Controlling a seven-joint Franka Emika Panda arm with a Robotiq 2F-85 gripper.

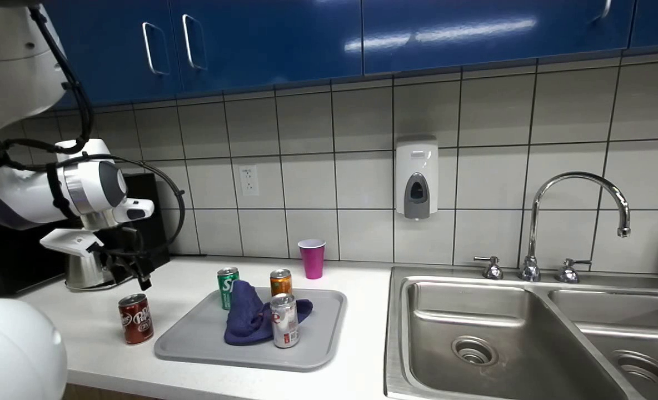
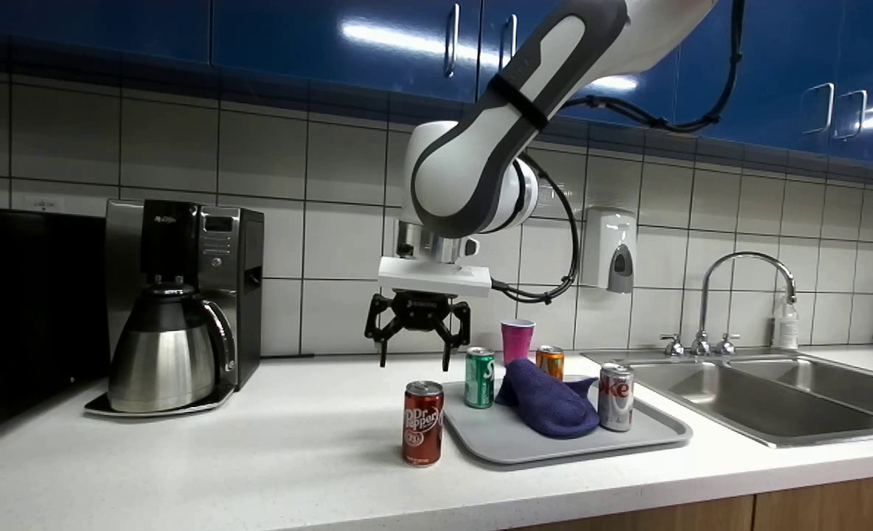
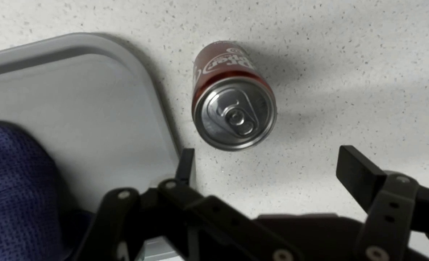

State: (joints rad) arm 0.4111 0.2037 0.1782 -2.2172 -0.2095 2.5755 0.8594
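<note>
Red, at the wrist view's upper centre, the Dr Pepper can (image 3: 232,105) stands beside the tray (image 3: 102,94), leaving our wide-spread, empty hand (image 3: 266,161) room, we judge.

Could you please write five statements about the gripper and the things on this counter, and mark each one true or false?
1. The gripper is open. True.
2. The gripper holds the Dr Pepper can. False: the can stands on the counter, apart from the gripper.
3. The purple cloth lies on the gray tray. True.
4. The pink cup lies on its side. False: it stands upright.
5. The silver can stands on the gray tray. True.
</note>
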